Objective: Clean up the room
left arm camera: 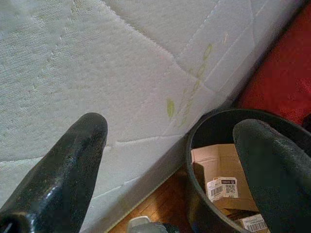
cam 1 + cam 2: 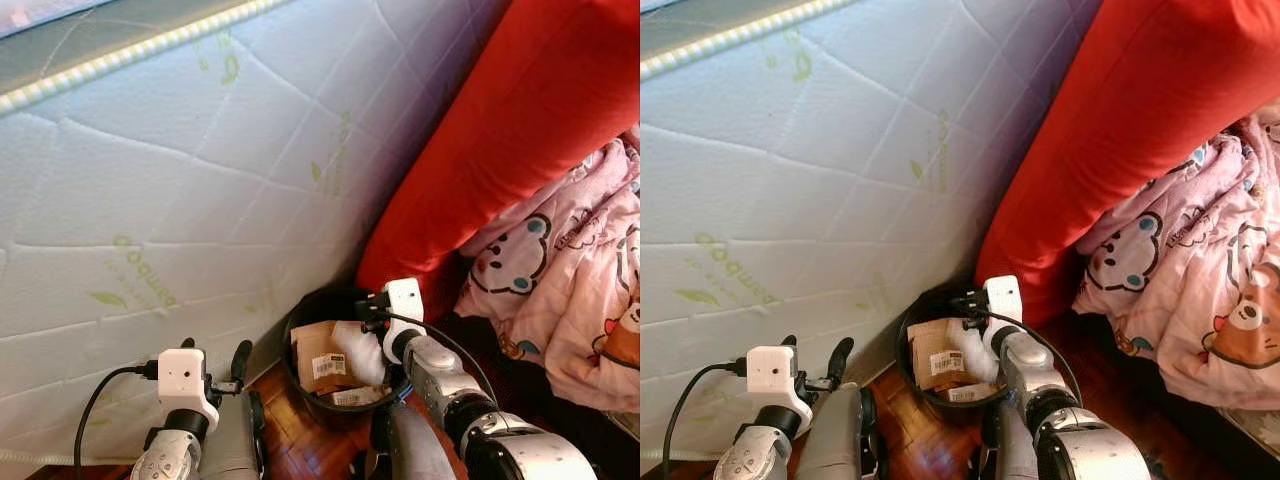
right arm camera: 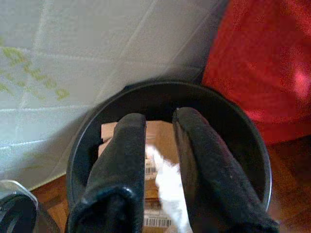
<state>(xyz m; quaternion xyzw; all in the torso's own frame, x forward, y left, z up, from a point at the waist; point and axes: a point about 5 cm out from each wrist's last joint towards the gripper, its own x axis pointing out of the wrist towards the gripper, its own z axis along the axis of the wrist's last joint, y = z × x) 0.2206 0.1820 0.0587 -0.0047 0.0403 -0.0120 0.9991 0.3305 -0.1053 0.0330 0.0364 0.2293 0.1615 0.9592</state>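
A black round bin (image 2: 298, 318) stands on the wooden floor against the upright mattress. Inside it lie brown cardboard pieces (image 2: 318, 362) with barcode labels. My right gripper (image 3: 159, 119) hangs just over the bin's mouth, fingers pointing down into it. It is shut on a crumpled white tissue (image 3: 167, 187), which dangles between the fingers above the cardboard; the same tissue (image 2: 362, 352) is visible in the head view. My left gripper (image 2: 213, 356) is low at the left of the bin, open and holding nothing; the bin (image 1: 214, 119) lies beyond its far finger.
A white quilted mattress (image 2: 180, 170) leans upright across the left and back. A big red cushion (image 2: 500, 130) slants down to the bin's right side. A pink bear-print blanket (image 2: 570, 280) lies heaped at the right. Wooden floor (image 2: 300, 440) shows in front of the bin.
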